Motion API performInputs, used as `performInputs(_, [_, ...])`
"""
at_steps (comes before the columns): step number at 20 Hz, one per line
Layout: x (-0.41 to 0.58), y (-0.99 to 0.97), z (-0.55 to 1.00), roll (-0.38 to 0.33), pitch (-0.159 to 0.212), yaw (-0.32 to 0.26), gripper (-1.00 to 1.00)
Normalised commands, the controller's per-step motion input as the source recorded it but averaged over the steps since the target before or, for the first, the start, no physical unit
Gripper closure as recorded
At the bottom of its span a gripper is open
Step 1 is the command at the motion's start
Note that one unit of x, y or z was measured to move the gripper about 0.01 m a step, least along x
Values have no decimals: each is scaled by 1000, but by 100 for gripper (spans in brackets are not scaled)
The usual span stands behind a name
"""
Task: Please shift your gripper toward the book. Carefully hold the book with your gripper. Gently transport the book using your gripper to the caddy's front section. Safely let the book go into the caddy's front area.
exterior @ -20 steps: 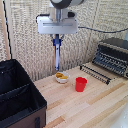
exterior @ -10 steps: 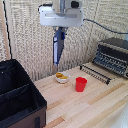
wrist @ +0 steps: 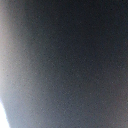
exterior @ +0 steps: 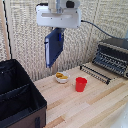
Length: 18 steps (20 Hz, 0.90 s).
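Observation:
The gripper (exterior: 59,31) hangs under the white boxy wrist and is shut on the top edge of the dark navy book (exterior: 53,48). The book hangs upright in the air, high above the wooden table, over the small bowl and near the back wall. Its broad face shows in the exterior view. The black caddy (exterior: 20,102) stands open at the exterior view's lower left, with a divider inside, lower than the book and toward the exterior view's left of it. The wrist view shows only a dark blurred surface (wrist: 70,60) very close to the camera, apparently the book.
A red cup (exterior: 81,84) and a small bowl with yellow contents (exterior: 62,77) stand on the table below the book. A dark toaster oven (exterior: 114,56) with a pulled-out rack (exterior: 95,73) sits at the exterior view's right.
The book, held in the gripper, has turned from edge-on to showing its broad face. The wrist has risen slightly; it stays above the bowl.

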Motion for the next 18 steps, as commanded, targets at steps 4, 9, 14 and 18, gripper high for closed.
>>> performInputs(4, [-134,742,49,0,15,-103,100])
performInputs(9, [-98,707,123,1,4,-117,100])
performInputs(14, [-50,529,429,66,0,-143,100])
performInputs(18, [-56,474,506,87,0,-148,100])
